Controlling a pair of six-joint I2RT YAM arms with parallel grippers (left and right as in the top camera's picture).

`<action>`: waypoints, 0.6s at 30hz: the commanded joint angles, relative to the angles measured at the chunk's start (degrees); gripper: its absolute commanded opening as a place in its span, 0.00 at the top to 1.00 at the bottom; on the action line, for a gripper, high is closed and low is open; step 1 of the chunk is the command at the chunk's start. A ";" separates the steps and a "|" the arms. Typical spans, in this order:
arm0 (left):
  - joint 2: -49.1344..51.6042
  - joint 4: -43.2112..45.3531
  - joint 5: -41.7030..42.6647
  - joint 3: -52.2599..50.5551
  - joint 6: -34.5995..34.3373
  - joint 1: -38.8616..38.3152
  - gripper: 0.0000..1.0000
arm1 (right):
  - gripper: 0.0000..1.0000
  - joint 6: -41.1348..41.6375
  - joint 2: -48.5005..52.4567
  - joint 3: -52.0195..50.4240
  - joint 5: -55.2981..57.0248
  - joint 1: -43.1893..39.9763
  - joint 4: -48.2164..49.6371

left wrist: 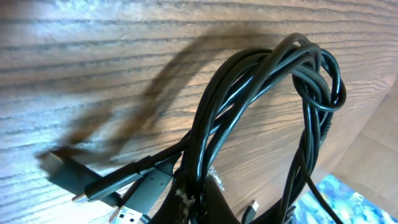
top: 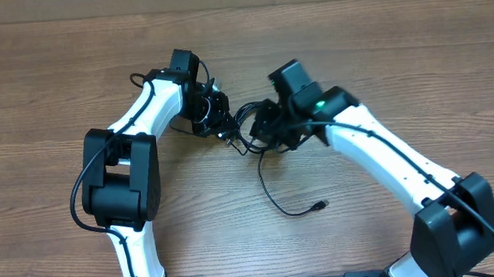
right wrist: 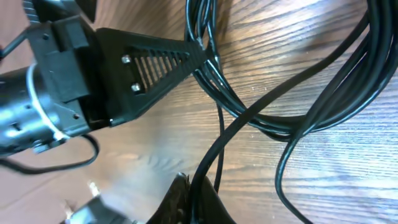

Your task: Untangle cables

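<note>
The cables (top: 245,126) are thin black cords knotted in a small tangle at the middle of the wooden table, between my two grippers. In the left wrist view the cables (left wrist: 261,81) arch up in a twisted loop, and my left gripper (left wrist: 198,180) is shut on several strands at its base. Two USB plugs (left wrist: 121,214) lie beside it. My right gripper (right wrist: 193,180) is shut on one single strand of the cables (right wrist: 298,118). The left gripper's finger (right wrist: 155,62) shows there, pinching the bundle. One loose strand trails toward me and ends in a small plug (top: 319,205).
Both arms lean in from the near edge, the left arm's black elbow (top: 119,177) on the left and the right arm's base (top: 455,225) at the lower right. A blue patterned surface (left wrist: 351,199) shows at the corner of the left wrist view.
</note>
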 commanded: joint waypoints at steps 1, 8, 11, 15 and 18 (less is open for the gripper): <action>0.92 0.39 -0.63 -0.20 4.11 0.09 0.96 | 0.96 -5.86 -1.40 0.00 -10.62 -4.17 -0.24; 0.92 0.76 -0.81 -0.20 6.29 0.09 0.96 | 0.96 -8.94 -1.40 0.00 -16.59 -10.40 -3.10; 0.92 0.98 -2.78 -0.20 8.44 0.09 0.96 | 0.96 -13.55 -1.40 0.00 -16.70 -13.66 -6.23; 0.92 0.76 -6.32 -0.20 8.44 0.09 0.96 | 0.96 -14.82 -1.40 0.00 -16.76 -16.11 -8.70; 0.92 0.07 -9.29 -0.20 8.81 0.09 0.95 | 0.96 -14.82 -1.40 0.00 -16.72 -17.14 -9.22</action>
